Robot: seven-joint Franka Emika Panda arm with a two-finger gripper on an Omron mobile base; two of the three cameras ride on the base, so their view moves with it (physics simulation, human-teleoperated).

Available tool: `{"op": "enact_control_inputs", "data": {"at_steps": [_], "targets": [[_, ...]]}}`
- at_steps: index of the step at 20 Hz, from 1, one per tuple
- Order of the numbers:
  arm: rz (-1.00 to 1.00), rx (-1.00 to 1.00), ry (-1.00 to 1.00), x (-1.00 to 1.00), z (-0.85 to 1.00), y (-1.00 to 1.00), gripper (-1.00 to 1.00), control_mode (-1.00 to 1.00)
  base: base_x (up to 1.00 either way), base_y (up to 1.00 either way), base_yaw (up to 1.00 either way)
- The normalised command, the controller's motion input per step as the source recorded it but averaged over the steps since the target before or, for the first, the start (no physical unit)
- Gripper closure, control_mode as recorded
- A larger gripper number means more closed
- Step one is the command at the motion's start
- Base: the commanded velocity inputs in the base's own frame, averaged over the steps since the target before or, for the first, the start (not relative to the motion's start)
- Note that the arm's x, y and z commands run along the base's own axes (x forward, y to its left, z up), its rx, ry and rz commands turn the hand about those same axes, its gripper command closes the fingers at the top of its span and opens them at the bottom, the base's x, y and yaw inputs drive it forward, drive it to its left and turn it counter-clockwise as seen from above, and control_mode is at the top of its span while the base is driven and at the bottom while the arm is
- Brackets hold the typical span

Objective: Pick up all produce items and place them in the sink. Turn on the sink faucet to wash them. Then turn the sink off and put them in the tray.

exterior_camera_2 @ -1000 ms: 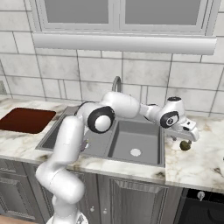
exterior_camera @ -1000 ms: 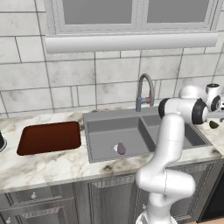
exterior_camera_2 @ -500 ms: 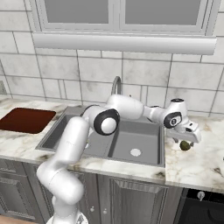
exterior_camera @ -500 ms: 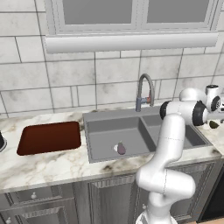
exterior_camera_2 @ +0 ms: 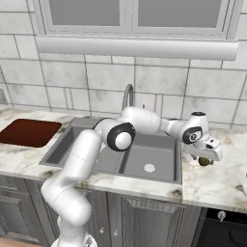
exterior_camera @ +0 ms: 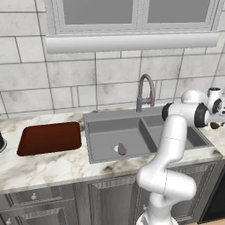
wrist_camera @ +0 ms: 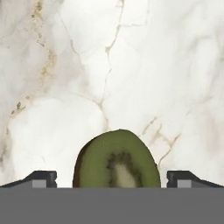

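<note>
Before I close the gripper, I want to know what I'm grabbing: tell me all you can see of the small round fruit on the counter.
The fruit looks like a halved kiwi: olive-brown skin around a green cut face with a pale core ringed by dark seeds. It lies on the white marble counter right of the sink, between the open gripper's two fingertips, which stand clear of its sides. In the right base view it shows as a dark lump under the hand.

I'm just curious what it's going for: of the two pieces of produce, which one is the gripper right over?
The halved green kiwi on the marble counter, right of the sink, sitting between the open gripper tips. The purple eggplant lies apart, down in the sink's left basin.
</note>
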Motion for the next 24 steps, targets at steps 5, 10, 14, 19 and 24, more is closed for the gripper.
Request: {"op": "enact_control_inputs", "data": {"at_steps": [5,10,14,19,24], "targets": [[0.00,0.01,0.00,0.00,-0.23,0.00,1.00,-1.00,0.00,0.00,0.00],[0.00,0.00,0.01,0.00,-0.04,0.00,1.00,-1.00,0.00,0.00,0.00],[0.00,0.00,0.00,-0.01,0.00,0.00,1.00,-1.00,0.00,0.00,0.00],[0.00,-0.01,-0.04,-0.23,0.25,0.11,1.00,-1.00,0.00,0.00,0.00],[0.00,-0.03,-0.04,-0.20,0.44,0.36,1.00,-1.00,0.00,0.00,0.00]]}}
